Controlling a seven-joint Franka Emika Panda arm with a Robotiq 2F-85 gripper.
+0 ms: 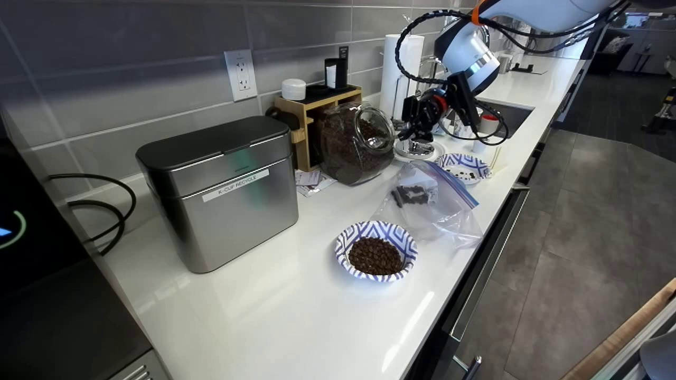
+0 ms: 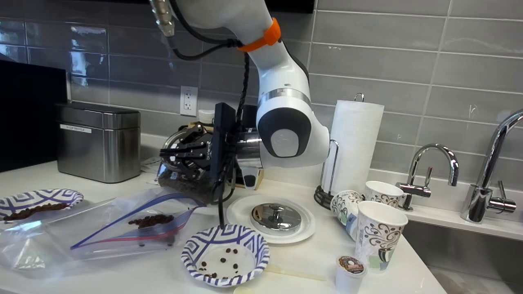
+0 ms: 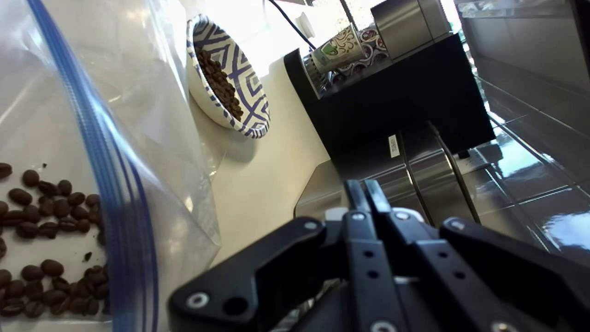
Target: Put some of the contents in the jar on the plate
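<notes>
The clear glass jar (image 1: 355,148) holds dark brown coffee beans (image 1: 335,134). It has an open slanted mouth, with something shiny just inside. In an exterior view the jar (image 2: 182,181) is partly behind my gripper (image 2: 163,153). The gripper points at the wall end with the bin, near the mouth (image 1: 402,135). In the wrist view its fingertips (image 3: 364,186) are almost together, nothing visible between them. A white plate (image 2: 239,220) bears the chrome lid (image 2: 276,216). A patterned paper bowl (image 1: 346,237) holds many beans; another (image 2: 194,251) holds only scattered beans.
A clear zip bag (image 1: 443,221) with some beans lies between the bowls. A steel bin (image 1: 248,200), wooden box (image 1: 303,126) and paper-towel roll (image 1: 391,74) stand along the wall. Paper cups (image 2: 380,232) and a coffee pod (image 2: 347,277) stand near the sink.
</notes>
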